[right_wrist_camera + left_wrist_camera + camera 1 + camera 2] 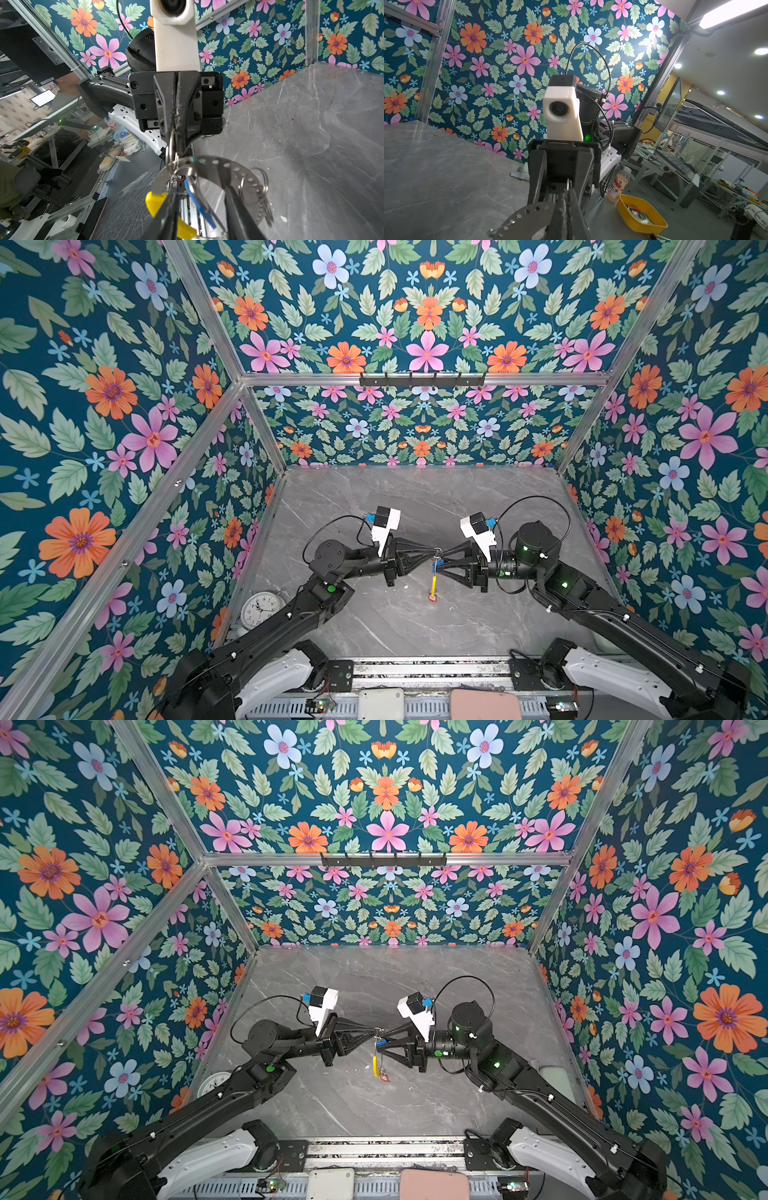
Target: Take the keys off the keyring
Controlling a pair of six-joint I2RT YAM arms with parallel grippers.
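The black left arm (pixel 266 630) rises from the near-left base and bends at the elbow toward the middle, with its forearm lying about level. Its black parallel-jaw left gripper (pixel 432 552) points right, jaws pinched together. The black right arm (pixel 623 622) mirrors it from the near right. Its black right gripper (pixel 444 561) points left, tips nearly meeting the left's, jaws standing slightly apart.
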